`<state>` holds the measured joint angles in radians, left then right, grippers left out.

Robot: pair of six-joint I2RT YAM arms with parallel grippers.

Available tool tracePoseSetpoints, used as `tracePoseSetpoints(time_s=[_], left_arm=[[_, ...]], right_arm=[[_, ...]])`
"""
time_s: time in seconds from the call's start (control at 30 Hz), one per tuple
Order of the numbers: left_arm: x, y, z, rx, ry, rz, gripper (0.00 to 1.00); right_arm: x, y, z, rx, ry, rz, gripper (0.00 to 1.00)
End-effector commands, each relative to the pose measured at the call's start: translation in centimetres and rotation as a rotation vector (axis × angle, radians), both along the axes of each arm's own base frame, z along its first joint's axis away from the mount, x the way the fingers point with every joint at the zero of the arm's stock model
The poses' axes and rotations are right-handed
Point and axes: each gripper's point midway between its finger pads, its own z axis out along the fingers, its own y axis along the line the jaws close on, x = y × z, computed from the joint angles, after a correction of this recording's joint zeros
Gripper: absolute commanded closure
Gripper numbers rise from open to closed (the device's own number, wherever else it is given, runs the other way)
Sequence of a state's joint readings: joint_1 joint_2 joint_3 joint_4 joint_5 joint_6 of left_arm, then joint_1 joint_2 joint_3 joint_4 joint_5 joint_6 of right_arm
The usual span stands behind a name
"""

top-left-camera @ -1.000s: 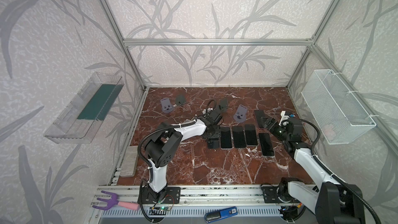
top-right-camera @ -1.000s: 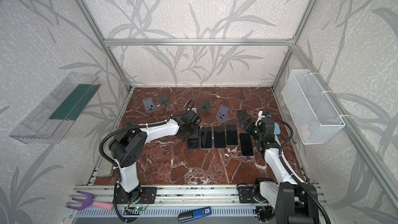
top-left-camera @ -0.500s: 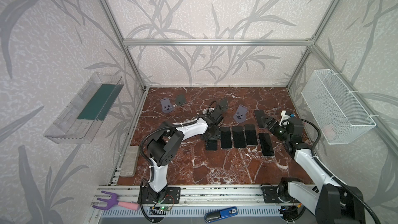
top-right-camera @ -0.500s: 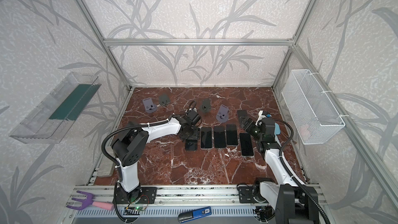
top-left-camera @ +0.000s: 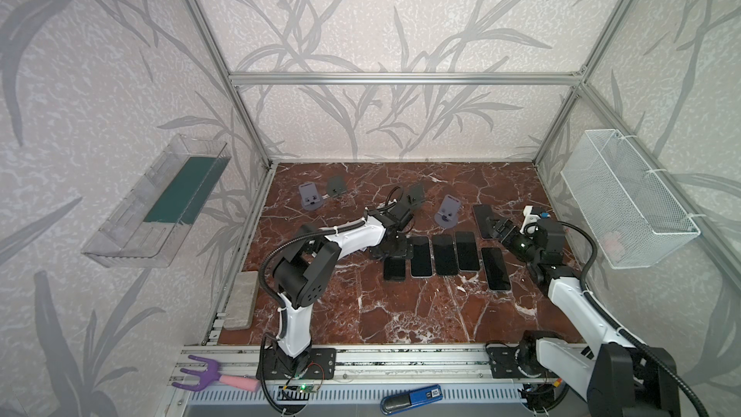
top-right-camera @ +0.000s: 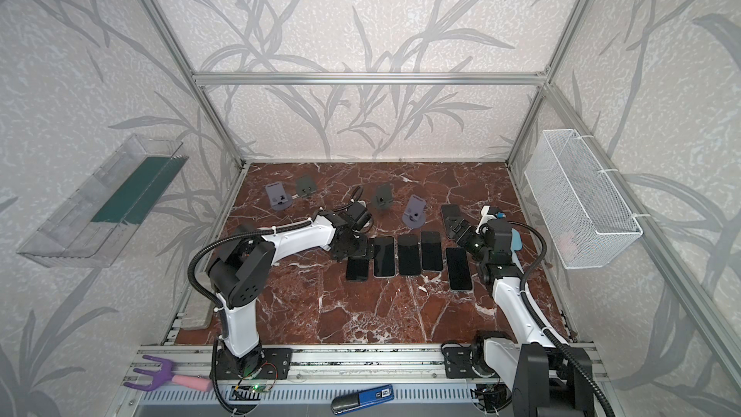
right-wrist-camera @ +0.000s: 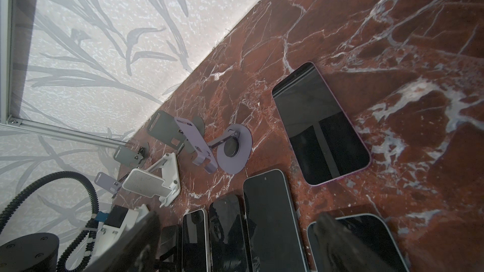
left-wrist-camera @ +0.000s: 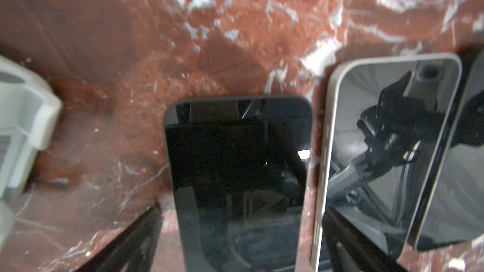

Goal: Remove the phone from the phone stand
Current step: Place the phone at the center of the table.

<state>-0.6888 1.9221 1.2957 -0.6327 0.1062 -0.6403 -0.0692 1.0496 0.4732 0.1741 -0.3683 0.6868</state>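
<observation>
The left gripper (top-left-camera: 395,252) hangs over the phone (left-wrist-camera: 235,174) with its fingers spread wide, one on each side, gripping nothing. The phone lies flat on the red surface (top-left-camera: 401,314), off the white phone stand (right-wrist-camera: 154,184), at the left end of a row of phones. A thin strip of surface shows between its long edge and the next phone (left-wrist-camera: 387,153). From the row to the front rail (top-left-camera: 401,355) there is lots of room.

The right gripper (top-left-camera: 501,230) is spread too, holding nothing, above the far phone (top-left-camera: 481,214) near the right wall.

A clear bin (top-left-camera: 132,242) on the left wall holds a green sheet (top-left-camera: 180,190). A wire basket (top-left-camera: 625,202) on the right wall holds a small pink thing (top-left-camera: 611,241).
</observation>
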Motion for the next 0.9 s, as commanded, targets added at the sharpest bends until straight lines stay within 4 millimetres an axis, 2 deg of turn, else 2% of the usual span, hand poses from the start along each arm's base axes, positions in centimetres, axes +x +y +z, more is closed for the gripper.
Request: tracePoseSetpoints(time_s=[0.0,0.13,0.27,0.37,0.47,0.53,0.6,0.7,0.73,0.8,0.87], left_arm=[[-0.4,1.1,3.5,0.032,-0.017,-0.047,0.01],[0.5,1.5,9.5,0.011,-0.166,-0.093,0.01],[0.6,2.2,17.6,-0.066,-0.397,-0.165,0.01],[0.6,4.4,23.4,-0.085,-0.64,-0.151,0.01],[0.0,8.0,27.2,-0.042,-0.851,-0.075,0.01],[-0.8,9.5,28.0,-0.028,-0.946,-0.08,0.01],[-1.2,10.9,28.0,-0.046,-1.057,-0.022,0.01],[-1.0,13.1,26.3,0.002,-1.306,0.04,0.01],[-1.0,14.4,26.0,0.028,-1.408,0.099,0.01],[-1.5,20.2,24.7,0.052,-1.593,0.417,0.01],[-1.6,24.7,21.4,0.162,-1.573,0.588,0.01]], right_arm=[[0.1,0.4,1.2,-0.003,-0.041,0.024,0.07],[0.1,0.7,1.7,0.0,-0.065,0.039,0.06],[0.2,1.0,2.5,0.009,-0.095,0.059,0.04],[0.2,1.8,4.2,0.023,-0.143,0.107,0.01],[-0.1,2.0,6.1,-0.021,-0.189,0.104,0.01],[-0.4,1.6,6.9,-0.06,-0.212,0.042,0.01],[-0.6,1.2,7.8,-0.16,-0.317,-0.012,0.01],[-0.7,1.4,9.3,-0.333,-0.459,-0.011,0.01],[-0.6,1.4,9.6,-0.388,-0.487,-0.004,0.01],[-0.2,1.1,10.2,-0.468,-0.52,-0.022,0.01],[0.5,0.4,10.6,-0.497,-0.527,-0.064,0.01]])
